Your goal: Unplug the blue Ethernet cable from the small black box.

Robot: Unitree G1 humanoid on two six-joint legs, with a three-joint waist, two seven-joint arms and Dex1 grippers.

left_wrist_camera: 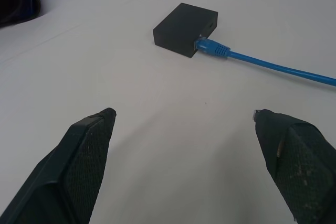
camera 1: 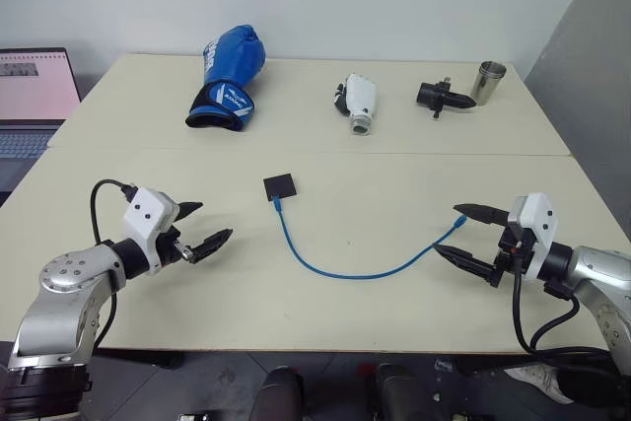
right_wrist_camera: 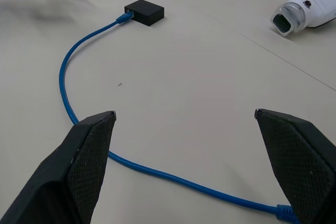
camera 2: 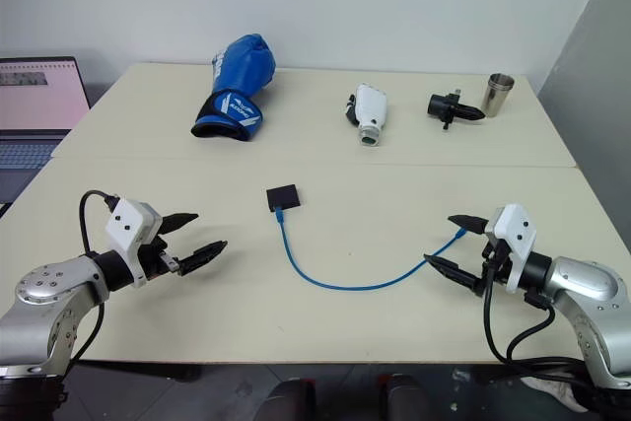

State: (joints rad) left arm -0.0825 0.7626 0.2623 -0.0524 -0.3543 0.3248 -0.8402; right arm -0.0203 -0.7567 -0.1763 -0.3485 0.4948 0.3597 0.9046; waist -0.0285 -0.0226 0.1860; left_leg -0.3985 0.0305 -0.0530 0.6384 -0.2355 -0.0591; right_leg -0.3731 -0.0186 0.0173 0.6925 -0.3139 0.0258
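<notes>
Left gripper [camera 1: 204, 227] held with both fingers spread wide apart, nothing between them, hovering over the near left part of the table [camera 1: 394, 184] and aimed toward the small black box [camera 1: 280, 186]. Right gripper [camera 1: 465, 235] likewise spread wide and empty, low over the near right part of the table, with the free end of the blue Ethernet cable [camera 1: 340, 272] lying on the table below one of its fingers.

From largest to smallest: cream table, made of two tops joined along a seam across the middle. Open laptop [camera 1: 35, 96] off the far left edge, pinkish screen lit, writing on it too small to read. Blue boxing glove [camera 1: 228, 79] lying at the far left of the table, black cuff with a blue-and-white patch toward the near side; lettering on the patch not legible. White handheld device [camera 1: 359, 102] with a round lens-like end, far centre. Black cylindrical gadget [camera 1: 444, 98] with a pointed tip, far right, just beside a small metal cup [camera 1: 488, 81]. Blue Ethernet cable running in a loose curve from the box toward the right gripper, one plug seated in the box's near edge. Small black box flat near the table's middle, just in front of the seam; no label visible on it.
</notes>
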